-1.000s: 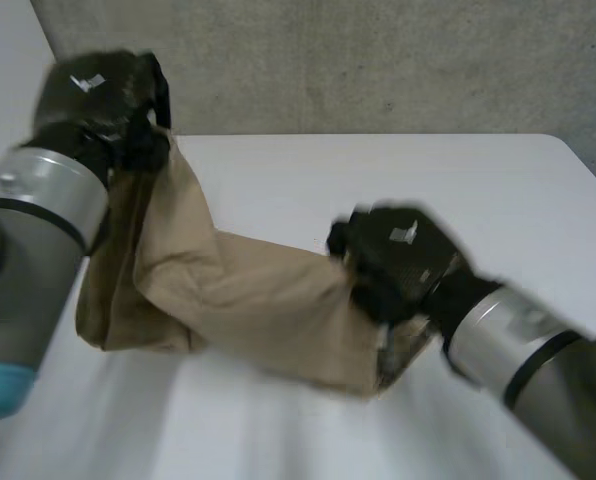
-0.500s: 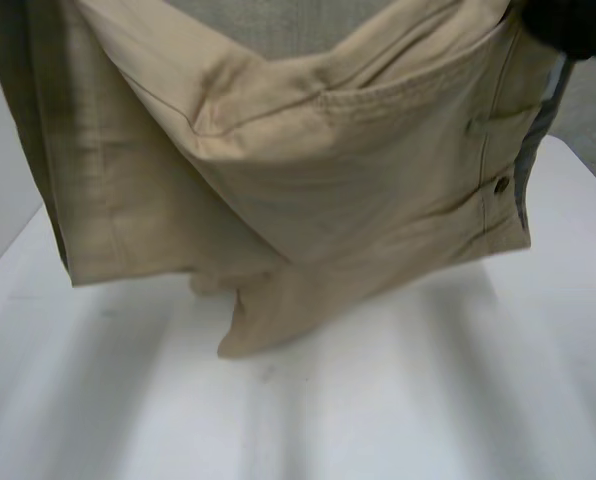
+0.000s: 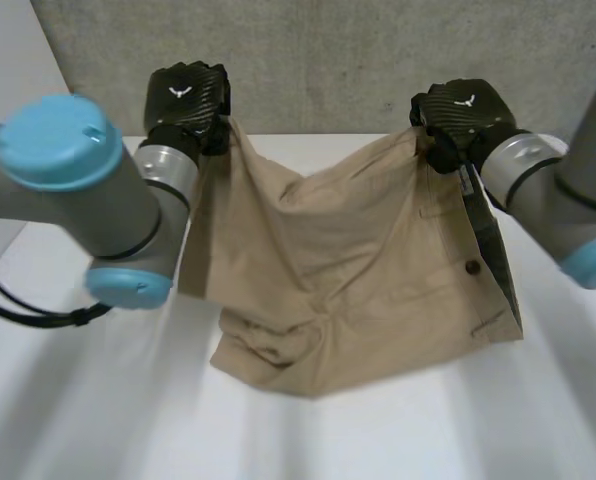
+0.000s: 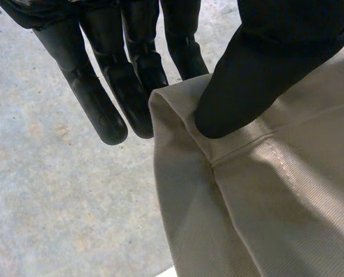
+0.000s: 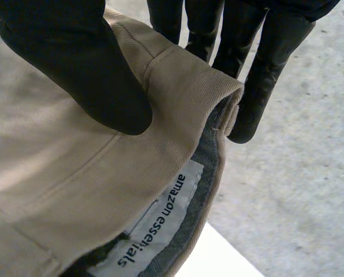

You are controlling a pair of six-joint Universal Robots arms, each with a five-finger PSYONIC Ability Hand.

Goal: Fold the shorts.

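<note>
The tan shorts (image 3: 358, 260) hang spread between my two hands above the white table (image 3: 538, 420), their lower end resting on it. My left hand (image 3: 186, 100) pinches one upper corner of the shorts (image 4: 258, 196); its thumb (image 4: 258, 75) presses the cloth against the fingers (image 4: 103, 92). My right hand (image 3: 463, 115) pinches the other upper corner at the waistband (image 5: 183, 115), thumb (image 5: 85, 63) on the outside and fingers (image 5: 258, 69) behind. A white label (image 5: 154, 225) shows inside the waistband. A dark button (image 3: 471, 267) sits on the right side.
A grey concrete wall (image 3: 328, 60) stands behind the table. My left arm's blue-capped joints (image 3: 58, 150) reach over the table's near left, and my right arm (image 3: 568, 200) comes in from the right.
Both hands have lifted the shorts off the table and spread them apart; half a second ago the cloth hung close to the camera, now it hangs farther back with its lower end on the table.
</note>
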